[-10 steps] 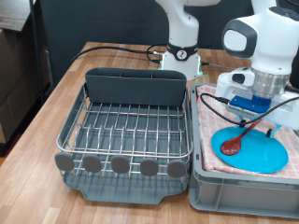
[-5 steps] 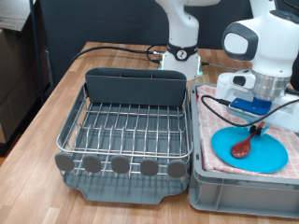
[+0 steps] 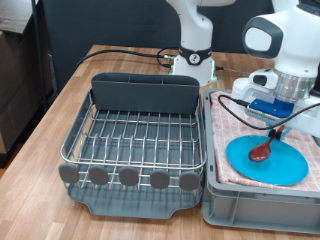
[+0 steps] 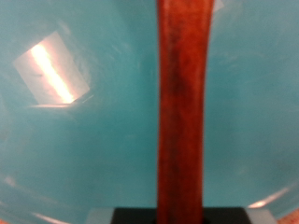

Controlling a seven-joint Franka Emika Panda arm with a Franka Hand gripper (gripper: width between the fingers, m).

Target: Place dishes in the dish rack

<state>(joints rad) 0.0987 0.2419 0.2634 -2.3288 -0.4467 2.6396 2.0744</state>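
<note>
The dark red-brown spoon [image 3: 264, 150] hangs tilted over the sky-blue plate [image 3: 290, 168], bowl end low and handle rising into my gripper [image 3: 280, 126], which is shut on it. The plate lies on the checked cloth at the exterior view's right. In the wrist view the spoon's handle [image 4: 182, 112] runs straight up and down the picture, very close, with the blue plate [image 4: 75, 140] behind it. The dish rack [image 3: 135, 140] stands at the exterior view's left with no dishes showing on its wires. The cup is out of view.
A grey plastic bin [image 3: 250, 205] with a checked pinkish cloth [image 3: 222, 140] holds the plate, right beside the rack. The rack's tall grey caddy wall [image 3: 145, 95] lies at its far side. Cables trail across the wooden table behind.
The spoon lay flat on the plate a second ago. Now its handle is raised in my gripper, and hand and spoon have risen slightly.
</note>
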